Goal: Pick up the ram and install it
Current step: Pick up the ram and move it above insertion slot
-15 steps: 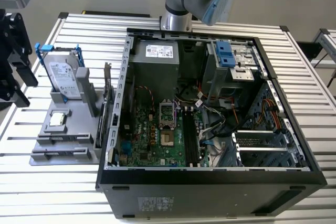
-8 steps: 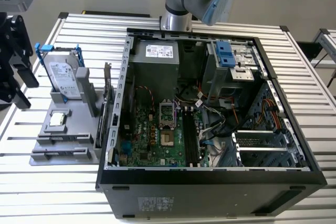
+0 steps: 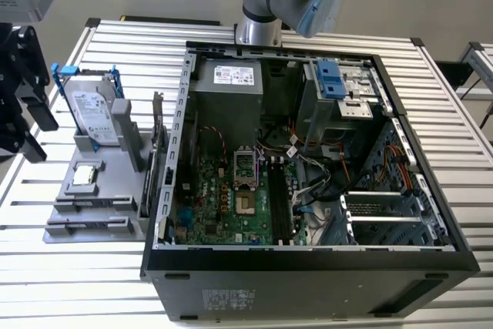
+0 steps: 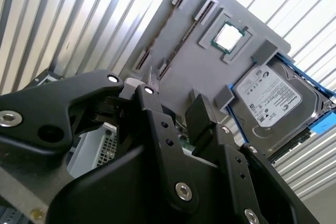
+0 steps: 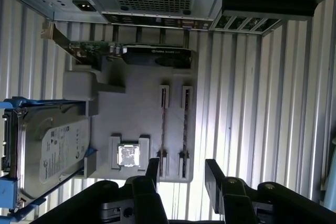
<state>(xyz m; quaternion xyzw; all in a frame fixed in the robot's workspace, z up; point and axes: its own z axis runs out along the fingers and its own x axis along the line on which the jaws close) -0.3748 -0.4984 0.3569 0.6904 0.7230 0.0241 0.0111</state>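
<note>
The ram [image 5: 185, 124] stands on edge in a slot of the gray holder [image 5: 136, 108], a thin dark strip seen along its narrow edge. A second stick [image 5: 163, 124] sits in the slot just beside it. The gripper [image 5: 182, 174] hangs over the slots' end, its black fingers [image 5: 152, 167] spread wide and holding nothing. The ram lines up with the gap between them. Near the slots lies a square silver chip [image 5: 128, 156]. Beyond it the drive [image 5: 50, 150], in blue rails, bears a white printed label. A card [image 5: 152, 53] stands between holder and open case [image 3: 308, 267].
</note>
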